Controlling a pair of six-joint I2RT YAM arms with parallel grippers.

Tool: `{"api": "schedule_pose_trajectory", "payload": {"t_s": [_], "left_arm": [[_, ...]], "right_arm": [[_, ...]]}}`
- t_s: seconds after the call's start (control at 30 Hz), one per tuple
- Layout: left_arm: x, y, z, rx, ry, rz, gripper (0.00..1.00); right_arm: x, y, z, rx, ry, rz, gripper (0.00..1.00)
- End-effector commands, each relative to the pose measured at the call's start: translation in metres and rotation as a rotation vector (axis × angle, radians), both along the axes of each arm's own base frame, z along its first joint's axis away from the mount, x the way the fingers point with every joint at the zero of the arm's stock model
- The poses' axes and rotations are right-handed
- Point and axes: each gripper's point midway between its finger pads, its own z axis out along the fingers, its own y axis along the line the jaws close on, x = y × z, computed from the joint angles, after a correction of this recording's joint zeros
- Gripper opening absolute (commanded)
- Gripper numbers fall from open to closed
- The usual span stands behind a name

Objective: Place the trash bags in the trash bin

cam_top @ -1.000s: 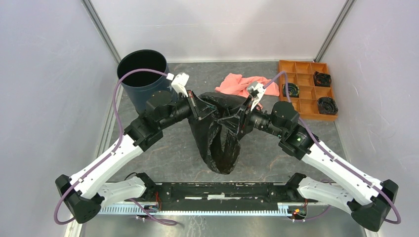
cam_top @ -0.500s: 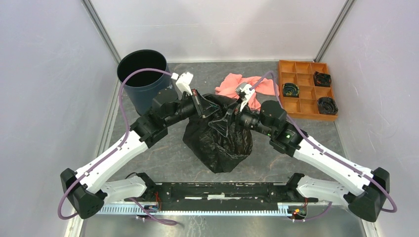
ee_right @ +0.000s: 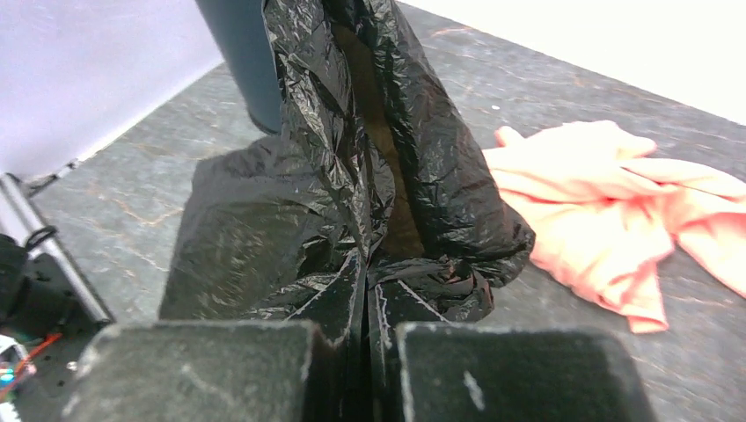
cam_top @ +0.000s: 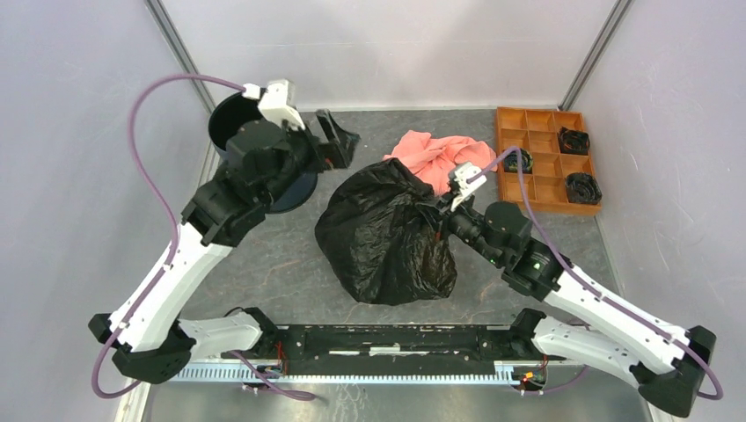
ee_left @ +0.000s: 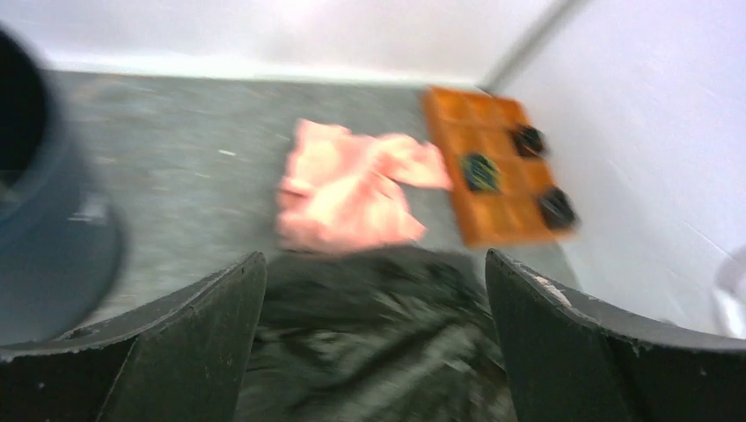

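The black trash bag point(cam_top: 387, 233) hangs puffed and wrinkled from my right gripper over the middle of the table. My right gripper point(cam_top: 440, 215) is at its right edge, shut on a bunched fold of the bag point(ee_right: 352, 158), with the jaws pressed together at the tips point(ee_right: 368, 272). My left gripper point(cam_top: 343, 145) is raised and wide open, holding nothing, apart from the bag and beside the navy trash bin point(cam_top: 230, 132). The left arm hides much of the bin. In the blurred left wrist view the bag point(ee_left: 378, 343) lies below the spread fingers point(ee_left: 176, 343), and the bin point(ee_left: 44, 237) is at the left edge.
A salmon-pink cloth point(cam_top: 431, 154) lies just behind the bag. An orange compartment tray point(cam_top: 537, 189) with black rolls in it sits at the back right. The enclosure walls stand close on the left, right and back.
The left gripper let go of the bag, opened wide and swung up and back-left toward the bin. The right gripper shut on the bag, which now hangs from it, spread wider.
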Motion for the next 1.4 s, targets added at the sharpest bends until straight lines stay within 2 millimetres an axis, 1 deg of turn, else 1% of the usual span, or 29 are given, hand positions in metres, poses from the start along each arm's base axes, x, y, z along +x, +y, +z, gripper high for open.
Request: {"api": "schedule_pose_trajectory", "payload": {"t_s": [0.0,0.07,0.13,0.2,0.27,0.3,0.4,0.43,0.5,0.57,0.6,0.67,0.73,0.83,0.93,1.0,1.1,1.13,1.2,1.27,1.33,1.37], "left_arm": [[0.048,0.090,-0.022,0.366,0.030,0.411,1.00],[0.072,0.114,-0.028,0.401,0.069,0.489,1.00],[0.096,0.128,-0.032,0.410,0.096,0.529,1.00],[0.118,0.130,-0.034,0.441,0.107,0.540,1.00],[0.143,0.135,-0.045,0.481,0.131,0.568,1.00],[0.155,0.135,-0.054,0.484,0.164,0.551,1.00],[0.183,0.139,-0.090,0.498,0.280,0.516,1.00],[0.190,0.141,-0.101,0.513,0.308,0.514,0.97],[0.198,0.142,-0.121,0.559,0.343,0.500,0.88],[0.202,0.143,-0.138,0.600,0.377,0.497,0.79],[0.202,0.145,-0.146,0.617,0.394,0.498,0.75],[0.198,0.147,-0.160,0.641,0.424,0.493,0.71],[0.193,0.145,-0.166,0.643,0.438,0.471,0.61],[0.181,0.147,-0.167,0.649,0.444,0.451,0.46],[0.165,0.148,-0.166,0.651,0.456,0.422,0.24],[0.152,0.143,-0.163,0.630,0.461,0.380,0.15],[0.131,0.129,-0.156,0.571,0.459,0.281,0.09],[0.121,0.121,-0.155,0.549,0.471,0.231,0.07],[0.103,0.114,-0.148,0.529,0.475,0.175,0.04],[0.081,0.103,-0.143,0.504,0.479,0.110,0.02],[0.059,0.087,-0.139,0.465,0.471,0.031,0.02],[0.048,0.076,-0.137,0.440,0.462,-0.018,0.02]], "right_arm": [[0.002,-0.035,-0.002,-0.062,-0.071,-0.112,0.01],[-0.002,-0.042,0.002,-0.059,-0.087,-0.117,0.01],[-0.006,-0.048,0.008,-0.054,-0.102,-0.121,0.01],[-0.009,-0.054,0.013,-0.046,-0.117,-0.127,0.01],[-0.011,-0.060,0.015,-0.043,-0.127,-0.140,0.01],[-0.012,-0.063,0.017,-0.041,-0.133,-0.146,0.01],[-0.013,-0.070,0.020,-0.043,-0.142,-0.163,0.01],[-0.014,-0.072,0.022,-0.041,-0.144,-0.166,0.01],[-0.015,-0.075,0.025,-0.039,-0.150,-0.173,0.01],[-0.016,-0.077,0.028,-0.040,-0.157,-0.173,0.01],[-0.017,-0.078,0.028,-0.041,-0.159,-0.173,0.01],[-0.017,-0.079,0.030,-0.043,-0.164,-0.173,0.01],[-0.018,-0.080,0.032,-0.041,-0.167,-0.173,0.01],[-0.019,-0.081,0.035,-0.036,-0.173,-0.175,0.01],[-0.019,-0.082,0.040,-0.027,-0.175,-0.176,0.01],[-0.020,-0.081,0.042,-0.023,-0.174,-0.174,0.01],[-0.019,-0.082,0.049,-0.018,-0.174,-0.180,0.01],[-0.019,-0.083,0.053,-0.013,-0.175,-0.184,0.01],[-0.019,-0.083,0.061,-0.004,-0.183,-0.186,0.01],[-0.019,-0.086,0.073,0.011,-0.195,-0.197,0.01],[-0.019,-0.087,0.084,0.024,-0.205,-0.205,0.01],[-0.019,-0.088,0.088,0.025,-0.208,-0.207,0.01]]}}
